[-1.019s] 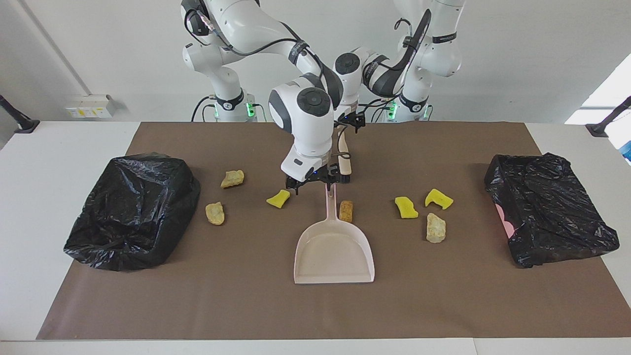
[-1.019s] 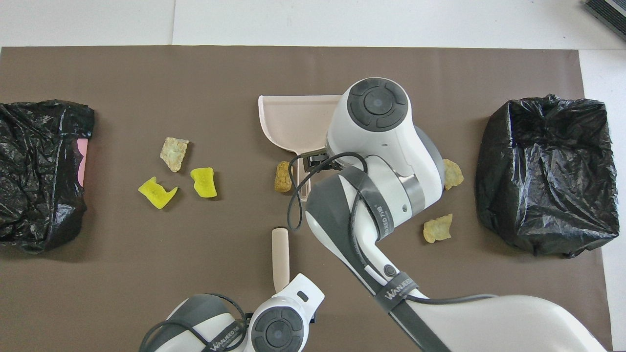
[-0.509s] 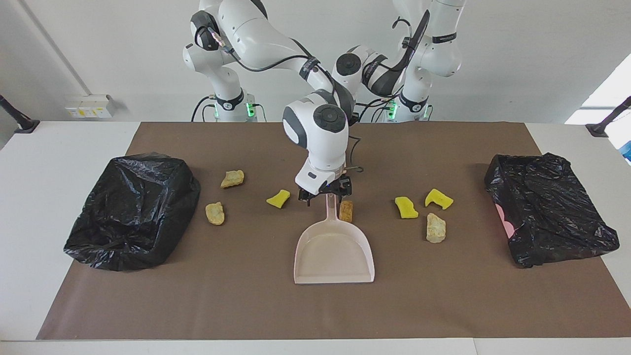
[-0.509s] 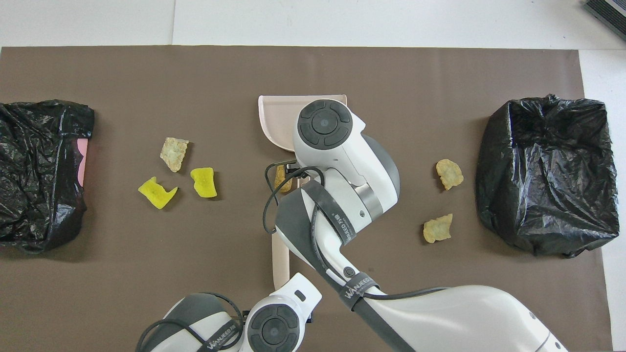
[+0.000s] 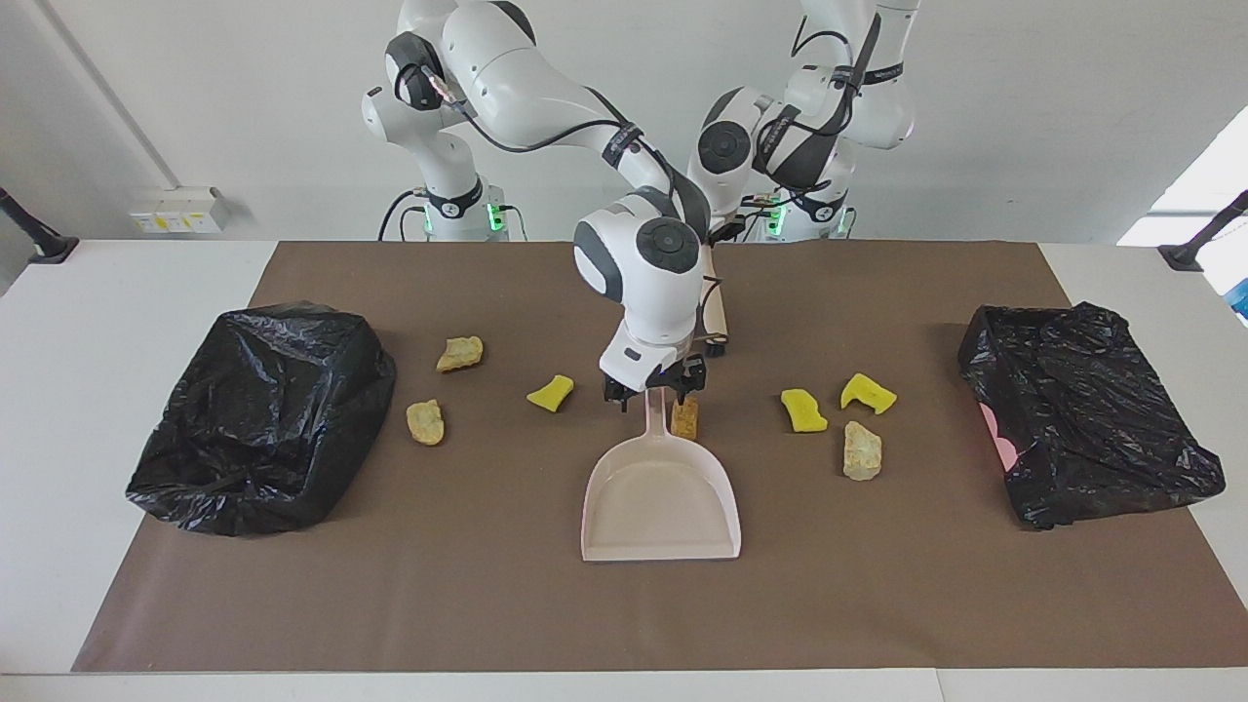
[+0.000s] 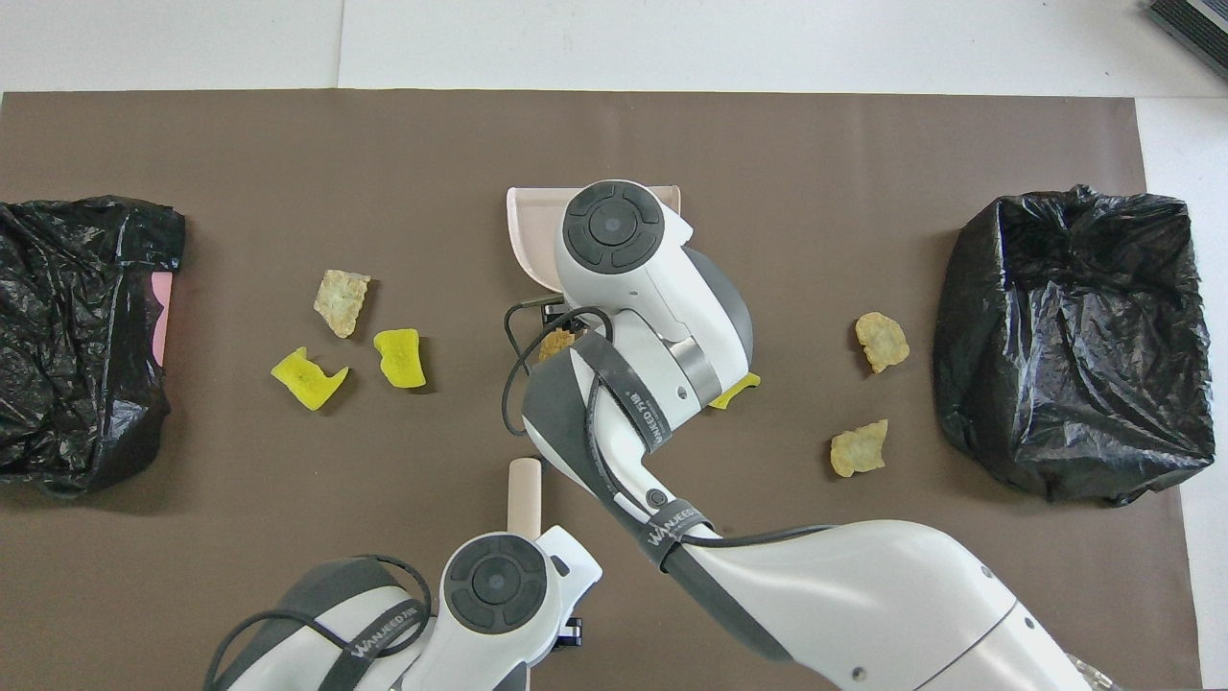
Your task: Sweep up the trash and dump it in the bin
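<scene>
Several lumps of trash lie on the brown mat: yellow pieces (image 5: pixel 551 392) (image 5: pixel 802 410) (image 5: pixel 868 392) and tan ones (image 5: pixel 459 353) (image 5: pixel 425 421) (image 5: pixel 862 450). A brown piece (image 5: pixel 685 417) sits against the handle of the pale pink dustpan (image 5: pixel 661 497). My right gripper (image 5: pixel 653 390) is low over that handle, open, with a finger on each side of it. My left gripper (image 6: pixel 526 518) is shut on the beige handle of a brush (image 5: pixel 719 314), mostly hidden from above by the left arm. One bin (image 5: pixel 263 414) lined with a black bag stands at the right arm's end.
A second black-bagged bin (image 5: pixel 1087 409), with some pink showing at its side, stands at the left arm's end. The brown mat (image 5: pixel 487 585) covers most of the white table. The right arm's wrist (image 6: pixel 614 226) hides much of the dustpan from above.
The right gripper has shifted from beside the dustpan handle to astride it, lower down. The left gripper has shut on the brush and carried it a little toward the left arm's end.
</scene>
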Controlling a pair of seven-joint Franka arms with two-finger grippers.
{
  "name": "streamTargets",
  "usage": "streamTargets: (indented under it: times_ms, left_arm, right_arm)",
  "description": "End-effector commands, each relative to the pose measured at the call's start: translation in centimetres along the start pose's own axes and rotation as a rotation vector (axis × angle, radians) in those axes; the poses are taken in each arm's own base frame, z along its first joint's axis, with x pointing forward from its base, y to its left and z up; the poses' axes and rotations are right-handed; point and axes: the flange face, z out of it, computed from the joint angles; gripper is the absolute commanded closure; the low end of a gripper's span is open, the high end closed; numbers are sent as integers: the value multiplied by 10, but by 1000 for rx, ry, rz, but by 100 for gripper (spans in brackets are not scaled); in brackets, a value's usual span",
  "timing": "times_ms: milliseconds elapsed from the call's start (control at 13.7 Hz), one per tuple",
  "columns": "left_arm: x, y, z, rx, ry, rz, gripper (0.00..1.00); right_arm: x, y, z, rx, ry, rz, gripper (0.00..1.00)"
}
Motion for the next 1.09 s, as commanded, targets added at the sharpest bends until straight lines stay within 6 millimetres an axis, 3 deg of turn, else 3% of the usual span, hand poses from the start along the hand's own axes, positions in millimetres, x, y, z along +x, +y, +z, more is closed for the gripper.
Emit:
streamTargets:
  times_ms: [0, 146, 364, 582, 800, 946, 1019]
  left_arm:
    - [11, -42, -33, -46, -4, -62, 100]
    - [26, -71, -43, -58, -12, -58, 100]
    - [56, -124, -79, -69, 23, -75, 100]
    - [91, -182, -94, -90, 58, -98, 100]
    - [123, -235, -108, -141, 69, -187, 100]
    - [142, -250, -119, -138, 91, -213, 100]
    - [152, -255, -109, -77, 89, -207, 100]
  right_arm:
    - [1, -7, -3, 9, 15, 17, 17]
    - [-3, -5, 5, 1, 1, 18, 27]
    - [-7, -4, 8, -3, -17, 22, 28]
    - [-14, -2, 13, -10, -30, 48, 39]
    - [-15, 0, 13, -16, -32, 54, 100]
    - [-13, 2, 10, -23, -26, 48, 100]
    - [-11, 6, 7, -19, -23, 52, 100]
